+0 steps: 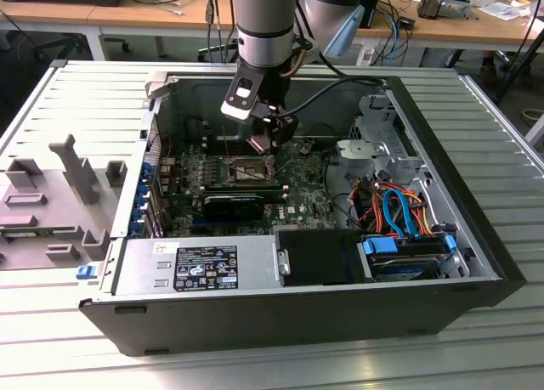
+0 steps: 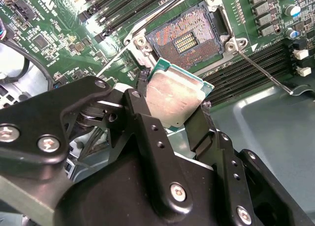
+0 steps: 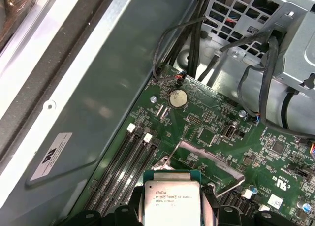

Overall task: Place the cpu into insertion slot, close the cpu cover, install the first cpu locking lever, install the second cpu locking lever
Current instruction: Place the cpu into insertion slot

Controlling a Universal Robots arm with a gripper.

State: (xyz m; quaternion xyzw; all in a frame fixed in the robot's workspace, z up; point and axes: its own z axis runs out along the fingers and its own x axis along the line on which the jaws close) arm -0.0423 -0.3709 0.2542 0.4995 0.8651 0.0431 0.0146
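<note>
Clamped in the end effector: the cpu, tilted, just above the bare insertion slot — not seated. Could land skewed and bend the contacts, seemingly from that tilt. Open computer case lying on a slatted metal bench; cluttered desks at the far side.

Arm: the grey and silver arm comes down from the top of the exterior view, its last segment close to upright.
Wrist: the dark wrist block hangs below that segment and is tilted slightly.
Gripper: the gripper points downward; it is black, with screw heads along its links in the second wrist view.
Fingers: two black fingers, one on each side, press inward.
Grip: the gripper is clamped on opposite edges of the cpu, which sits between the fingertips in both wrist views.
</note>
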